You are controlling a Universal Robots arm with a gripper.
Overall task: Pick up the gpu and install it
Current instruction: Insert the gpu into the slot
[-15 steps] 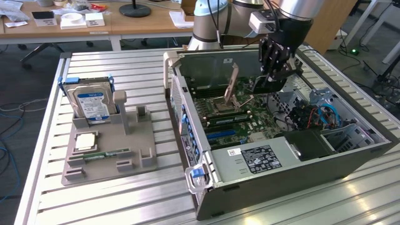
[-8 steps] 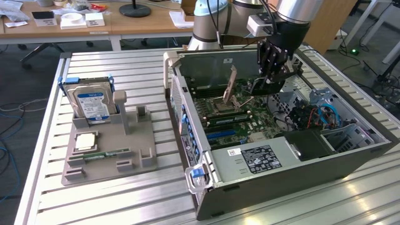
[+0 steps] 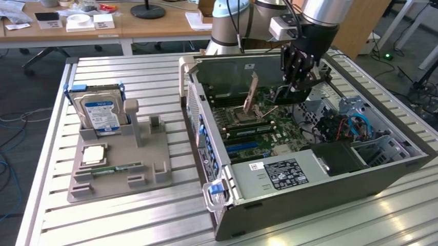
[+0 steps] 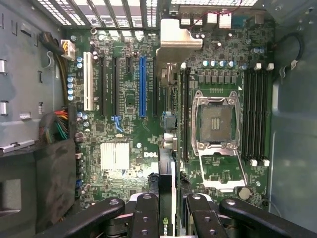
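Here, tool [image 3: 301, 82] gripping gpu [image 4: 167, 178] inside open case [image 3: 329, 179], above its motherboard [image 4: 129, 124]

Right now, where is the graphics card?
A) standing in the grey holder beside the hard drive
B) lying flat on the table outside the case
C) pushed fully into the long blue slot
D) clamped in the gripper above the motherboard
D: the graphics card shows edge-on, clamped in the gripper over the motherboard, and the blue slot is empty.
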